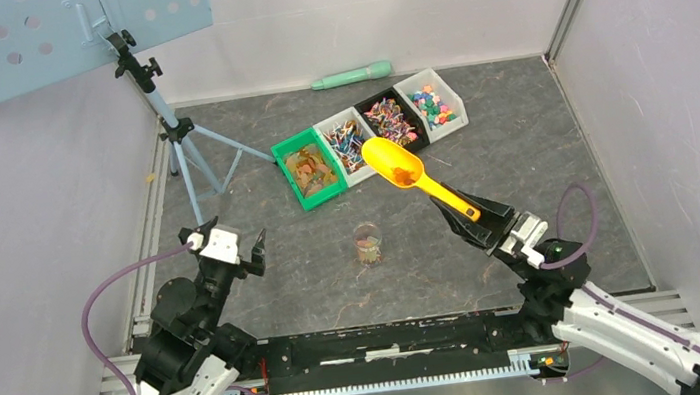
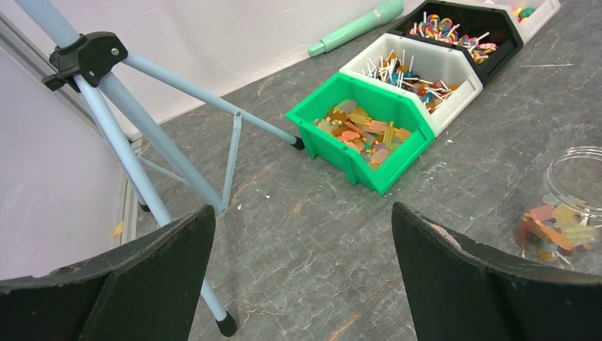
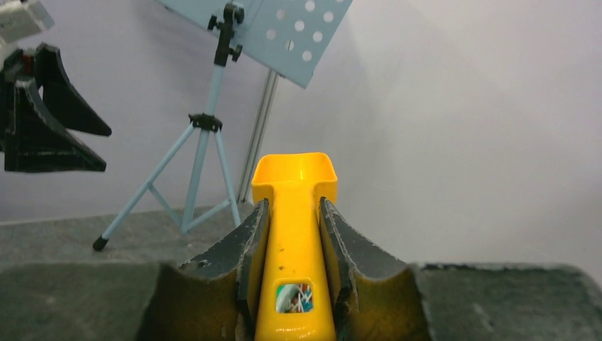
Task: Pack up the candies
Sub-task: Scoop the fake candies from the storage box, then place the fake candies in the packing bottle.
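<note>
My right gripper is shut on the handle of the yellow scoop, held in the air over the bins with a few candies in its bowl. In the right wrist view my right gripper clamps the scoop's handle. A clear glass jar with some candies in it stands on the table; it also shows in the left wrist view. A green bin holds golden-brown candies. My left gripper is open and empty, left of the jar; its jaws stand wide apart.
A row of bins runs from the green one: white with lollipops, black, white with mixed sweets. A mint-green cylinder lies by the back wall. A light-blue tripod stand is at the back left.
</note>
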You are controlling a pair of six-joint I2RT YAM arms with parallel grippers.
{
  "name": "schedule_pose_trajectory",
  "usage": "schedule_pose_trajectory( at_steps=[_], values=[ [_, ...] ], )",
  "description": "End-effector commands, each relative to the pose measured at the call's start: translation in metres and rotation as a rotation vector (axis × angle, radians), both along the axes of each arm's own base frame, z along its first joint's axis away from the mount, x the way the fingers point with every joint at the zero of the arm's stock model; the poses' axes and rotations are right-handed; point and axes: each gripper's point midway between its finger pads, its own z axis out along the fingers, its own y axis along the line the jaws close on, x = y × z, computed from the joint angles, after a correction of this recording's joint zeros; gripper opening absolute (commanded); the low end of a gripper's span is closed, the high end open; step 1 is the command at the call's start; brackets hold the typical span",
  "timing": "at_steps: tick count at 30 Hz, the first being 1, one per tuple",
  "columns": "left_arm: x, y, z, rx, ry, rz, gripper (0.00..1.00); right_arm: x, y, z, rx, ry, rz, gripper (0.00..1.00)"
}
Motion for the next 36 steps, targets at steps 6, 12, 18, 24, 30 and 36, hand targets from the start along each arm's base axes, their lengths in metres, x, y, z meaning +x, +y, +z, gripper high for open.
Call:
schedule_pose_trajectory(
  at_steps=[6, 12, 18, 24, 30, 36],
  values=[
    [0.002, -0.007, 0.003, -0.014, -0.012, -0.027, 1.0, 0.004, 0.002, -0.048, -0.253, 0.171, -0.027, 0.0],
    [0.001, -0.011, 0.002, -0.024, 0.003, -0.05, 1.0, -0.016, 0.015, -0.063, -0.343, 0.233, 0.107, 0.0],
    [-0.007, -0.026, 0.014, -0.157, 0.063, -0.11, 1.0, -0.022, 0.015, -0.061, -0.386, 0.244, 0.128, 0.0],
    [-0.01, -0.034, 0.006, -0.28, 0.132, -0.12, 1.0, -0.03, 0.015, -0.053, -0.414, 0.262, 0.162, 0.0],
    [-0.012, -0.026, 0.002, -0.272, 0.119, -0.091, 1.0, -0.03, 0.013, -0.054, -0.488, 0.312, 0.154, 0.0],
    [-0.014, -0.025, 0.002, -0.257, 0.104, -0.102, 1.0, -0.032, 0.012, -0.04, -0.46, 0.325, 0.165, 0.0]
  ],
)
